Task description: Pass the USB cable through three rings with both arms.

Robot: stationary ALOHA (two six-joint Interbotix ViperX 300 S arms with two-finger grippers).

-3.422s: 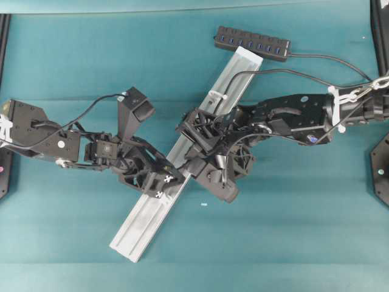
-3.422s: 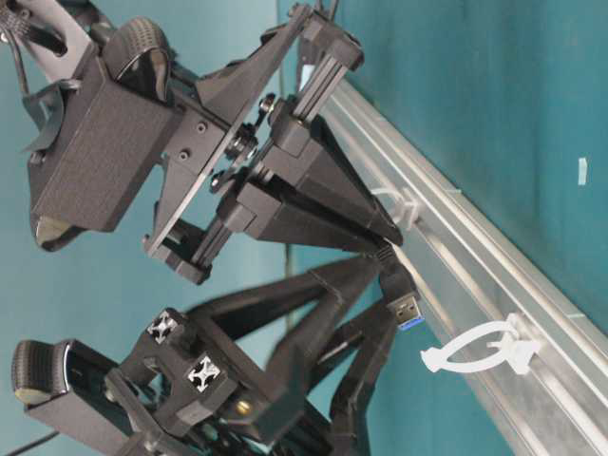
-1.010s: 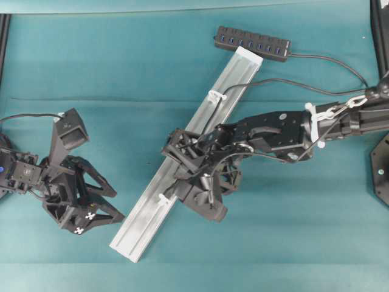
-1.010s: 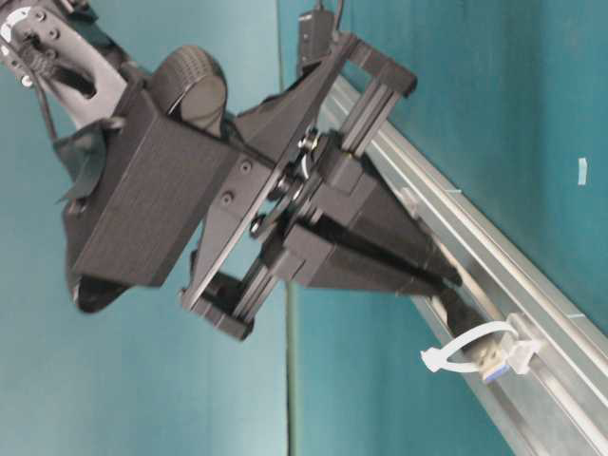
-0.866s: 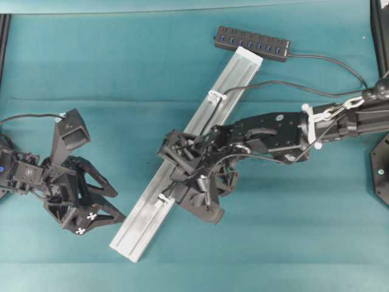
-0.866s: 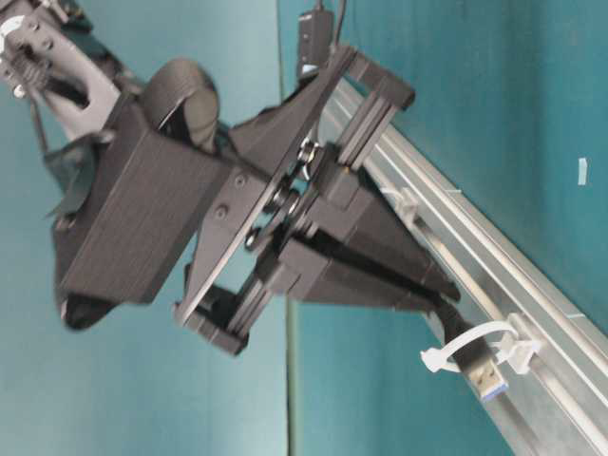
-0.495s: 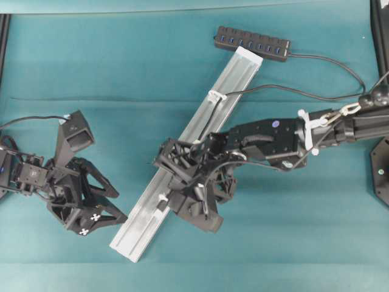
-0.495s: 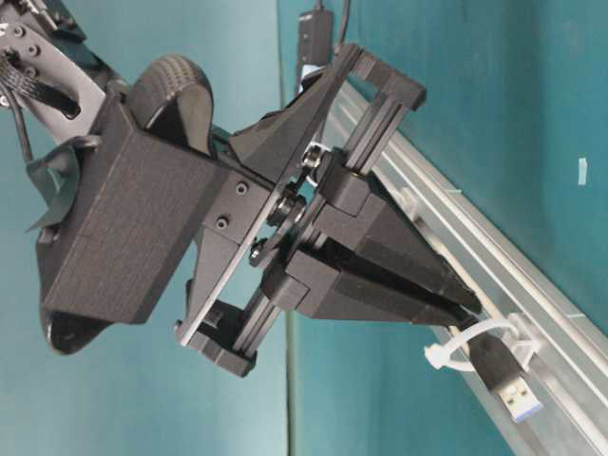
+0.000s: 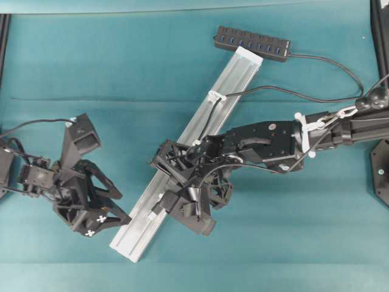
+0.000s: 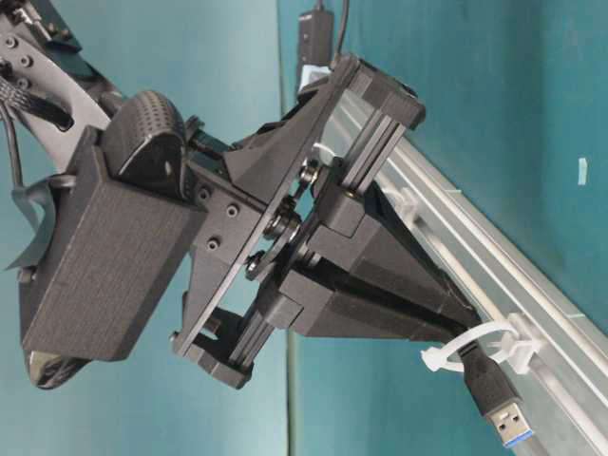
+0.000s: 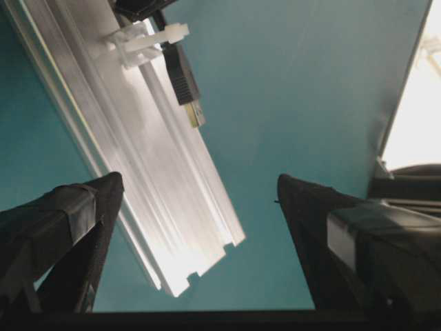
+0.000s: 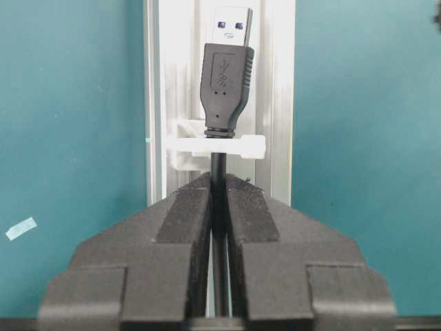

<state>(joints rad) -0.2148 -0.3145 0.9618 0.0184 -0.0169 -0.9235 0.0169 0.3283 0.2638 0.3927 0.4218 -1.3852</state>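
**Plug pushed clear through the ring nearest the rail's lower end**

Since 1 second ago the USB cable (image 12: 218, 186) has slid further along the rail (image 9: 152, 207): its plug (image 10: 501, 404) was then only part way inside the white ring (image 10: 475, 344), and it now sticks out fully on the far side, blue insert and metal tip showing. The right gripper (image 12: 218, 207) has followed it down the rail and its jaws are pressed together on the thin dark cable just behind that ring. The left gripper (image 9: 106, 204) has edged a little closer to the rail; its jaws are spread wide and hold nothing, with the plug and ring ahead of them in the left wrist view.

2 rings can be counted from above: the one at the plug (image 9: 161, 198) and 1 higher up the rail (image 9: 215, 96), with the cable running through it; whether a 3rd sits under the right arm cannot be told. The rings are thin translucent white plastic loops on small clip bases.

1 cable, round and dark grey, ends in a moulded black plug body with a flat metal shell. 1 rail, long ribbed silver aluminium, lies diagonally. 2 black arms carry angular, skeletal grippers; the left has white cross marks. 1 black USB hub (image 9: 252, 42) with a row of blue ports lies touching or just beside the rail's upper end.

Everything rests on a smooth teal table (image 9: 292, 243).
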